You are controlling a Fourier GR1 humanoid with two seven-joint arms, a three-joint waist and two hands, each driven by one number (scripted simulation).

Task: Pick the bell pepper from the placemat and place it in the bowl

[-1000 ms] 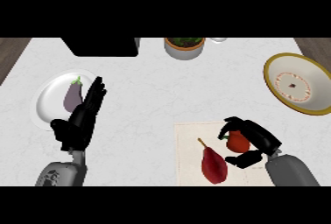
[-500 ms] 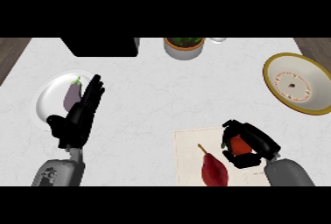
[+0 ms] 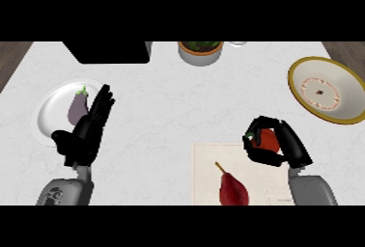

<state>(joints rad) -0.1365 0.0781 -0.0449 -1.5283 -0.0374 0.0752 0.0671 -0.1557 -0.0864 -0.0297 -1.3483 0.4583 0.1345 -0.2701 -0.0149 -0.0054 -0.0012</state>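
The right hand (image 3: 279,144) has its fingers and thumb curled round the bell pepper (image 3: 267,139), a red one with a bit of green stem showing at the upper left, so most of the fruit is hidden behind the black fingers. It sits at the upper right corner of the placemat (image 3: 210,169); whether it is off the mat's surface cannot be told from this steep view. A pepper like this is probably light and hollow, with a smooth waxy skin that could slide, and walls that give if squeezed, so a hold wrapped across its broad middle looks safer than a pinch at the stem. A dark red pear-shaped fruit (image 3: 232,189) lies lower on the mat. The bowl (image 3: 347,87), yellow-rimmed, stands well apart on the table (image 3: 178,106), up and to the right. The left hand (image 3: 89,130) rests with fingers straight beside a plate (image 3: 50,108) carrying an eggplant (image 3: 77,106).
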